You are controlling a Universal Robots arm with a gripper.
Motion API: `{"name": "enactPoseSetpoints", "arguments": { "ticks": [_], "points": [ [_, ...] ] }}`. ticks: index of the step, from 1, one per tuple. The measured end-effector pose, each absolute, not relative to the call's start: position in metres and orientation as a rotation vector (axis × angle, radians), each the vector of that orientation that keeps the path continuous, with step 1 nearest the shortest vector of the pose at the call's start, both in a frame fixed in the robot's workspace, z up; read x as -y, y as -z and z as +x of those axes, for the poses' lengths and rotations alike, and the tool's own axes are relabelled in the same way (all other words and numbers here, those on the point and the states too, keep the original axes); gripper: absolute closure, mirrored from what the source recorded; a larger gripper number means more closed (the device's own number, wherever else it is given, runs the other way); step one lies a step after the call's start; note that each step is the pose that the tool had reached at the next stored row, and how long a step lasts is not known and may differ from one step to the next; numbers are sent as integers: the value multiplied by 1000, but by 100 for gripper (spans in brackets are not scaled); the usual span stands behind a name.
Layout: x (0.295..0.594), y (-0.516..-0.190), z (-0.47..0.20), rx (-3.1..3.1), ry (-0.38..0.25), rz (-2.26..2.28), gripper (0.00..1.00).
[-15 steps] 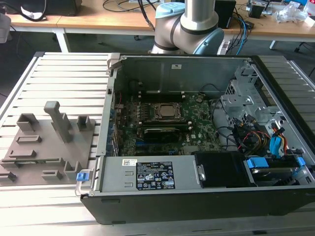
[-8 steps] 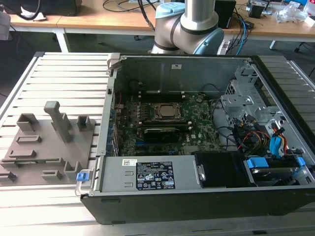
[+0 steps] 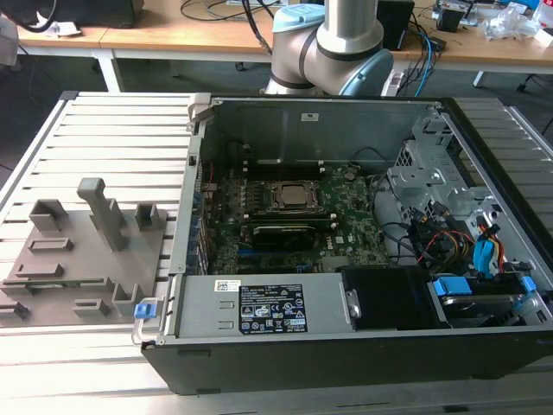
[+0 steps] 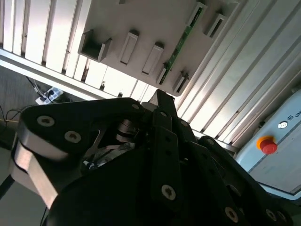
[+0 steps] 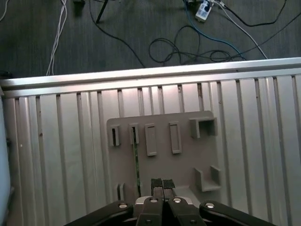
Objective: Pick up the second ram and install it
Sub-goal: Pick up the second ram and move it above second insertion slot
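The second ram [image 5: 137, 160] is a thin green stick standing on edge in a slot of the grey holder plate [image 5: 183, 165]. In the second wrist view the ram [image 4: 181, 42] runs between two slot blocks of that plate [image 4: 141, 19]. My gripper [image 5: 162, 184] hangs well above the plate, its two dark fingertips [image 5: 156, 183] pressed together with nothing between them, just beside the ram's near end in the first wrist view. In the exterior view the holder plate [image 3: 78, 259] lies at the left and the open computer case [image 3: 346, 233] with its green motherboard [image 3: 346, 207] at the right.
Tall grey blocks [image 3: 99, 207] rise from the holder plate. Both plate and case rest on a slatted aluminium table [image 5: 61, 141], whose edge rail [image 5: 141, 75] borders a floor strewn with cables [image 5: 188, 47]. A red stop button [image 4: 267, 144] sits on a light device beside the table.
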State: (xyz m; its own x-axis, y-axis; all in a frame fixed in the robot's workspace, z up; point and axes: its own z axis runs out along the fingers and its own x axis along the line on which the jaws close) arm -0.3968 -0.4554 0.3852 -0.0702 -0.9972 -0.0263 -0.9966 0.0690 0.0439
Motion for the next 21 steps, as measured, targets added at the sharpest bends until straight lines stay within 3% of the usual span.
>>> {"name": "enactPoseSetpoints", "arguments": {
  "ticks": [21],
  "points": [
    [455, -385, -397, 2124, 77, 2293, 89]
  ]
}}
